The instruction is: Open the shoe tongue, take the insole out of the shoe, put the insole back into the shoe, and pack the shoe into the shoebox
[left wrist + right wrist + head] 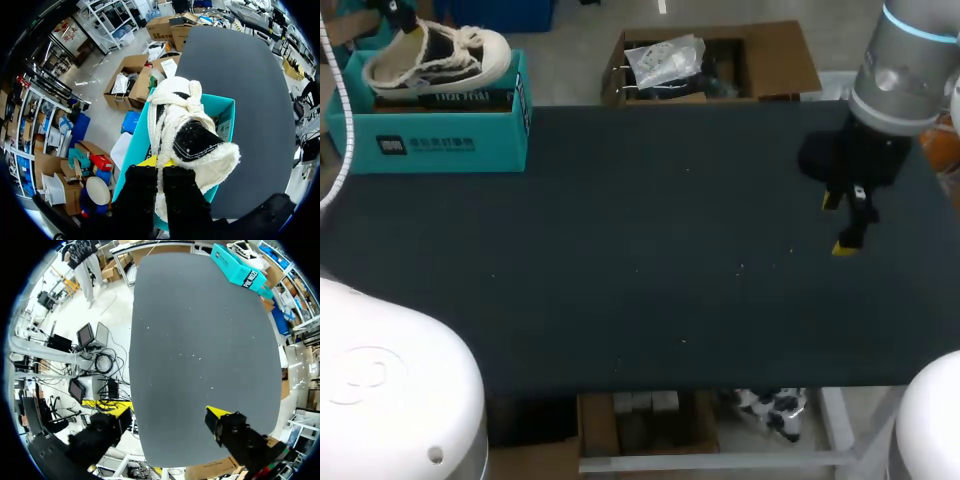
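Observation:
A cream and black canvas shoe point(440, 55) lies across the top of the open teal shoebox point(430, 140) at the table's far left corner. In the left wrist view my left gripper point(158, 162) is shut on the shoe point(192, 137) at its near end, over the shoebox point(226, 114). In the head view only a dark bit of my left gripper point(398, 15) shows behind the shoe. My right gripper point(840, 225) hangs open and bare over the table's right side, far from the box. In the right wrist view the right gripper point(167, 412) has nothing between its fingers, and the shoebox point(237, 270) is far ahead.
The black table top point(650, 260) stretches between the shoebox and my right gripper. A white cable point(345, 120) hangs past the box's left end. The table's right edge runs close beside my right gripper.

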`<action>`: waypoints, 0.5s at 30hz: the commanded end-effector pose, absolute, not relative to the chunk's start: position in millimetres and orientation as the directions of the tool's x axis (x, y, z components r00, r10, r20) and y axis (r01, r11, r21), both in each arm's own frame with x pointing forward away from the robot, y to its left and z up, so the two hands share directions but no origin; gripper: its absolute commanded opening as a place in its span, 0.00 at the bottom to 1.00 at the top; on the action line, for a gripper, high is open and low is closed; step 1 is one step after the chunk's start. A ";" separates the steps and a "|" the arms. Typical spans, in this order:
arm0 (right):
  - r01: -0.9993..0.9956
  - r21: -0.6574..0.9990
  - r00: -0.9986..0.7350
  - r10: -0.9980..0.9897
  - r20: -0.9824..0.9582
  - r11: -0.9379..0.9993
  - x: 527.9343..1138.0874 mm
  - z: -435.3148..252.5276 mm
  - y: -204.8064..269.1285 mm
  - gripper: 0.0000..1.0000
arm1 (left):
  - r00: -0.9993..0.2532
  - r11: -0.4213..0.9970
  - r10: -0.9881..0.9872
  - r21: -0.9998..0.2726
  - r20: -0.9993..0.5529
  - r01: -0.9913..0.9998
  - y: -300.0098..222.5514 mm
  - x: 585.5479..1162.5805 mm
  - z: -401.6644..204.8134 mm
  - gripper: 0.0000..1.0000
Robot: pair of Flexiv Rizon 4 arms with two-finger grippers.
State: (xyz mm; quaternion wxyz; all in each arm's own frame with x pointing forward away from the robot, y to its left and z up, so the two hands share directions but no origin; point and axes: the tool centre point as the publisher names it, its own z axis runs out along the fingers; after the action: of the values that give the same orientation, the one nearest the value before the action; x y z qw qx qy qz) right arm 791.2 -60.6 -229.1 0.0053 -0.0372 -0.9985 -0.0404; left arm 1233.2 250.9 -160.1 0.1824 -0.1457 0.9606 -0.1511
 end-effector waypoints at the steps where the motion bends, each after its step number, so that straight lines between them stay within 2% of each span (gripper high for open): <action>1: 0.075 0.080 -0.997 0.074 0.015 0.994 791.1 -228.3 -60.9 1.00 | -0.928 0.911 -0.300 -0.355 -0.220 -0.210 260.3 1250.3 -182.9 0.00; 15: 0.075 0.080 -0.997 0.074 0.015 0.994 791.1 -228.3 -60.9 1.00 | -0.987 0.949 -0.148 -0.290 -0.066 -0.123 269.1 1254.1 -259.6 0.00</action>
State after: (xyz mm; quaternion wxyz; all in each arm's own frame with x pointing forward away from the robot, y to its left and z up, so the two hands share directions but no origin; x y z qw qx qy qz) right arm 791.0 -60.7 -229.2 0.0049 -0.0372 -0.9985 -0.0411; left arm 1237.4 267.4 -246.8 0.1105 -0.0761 0.9817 -0.1350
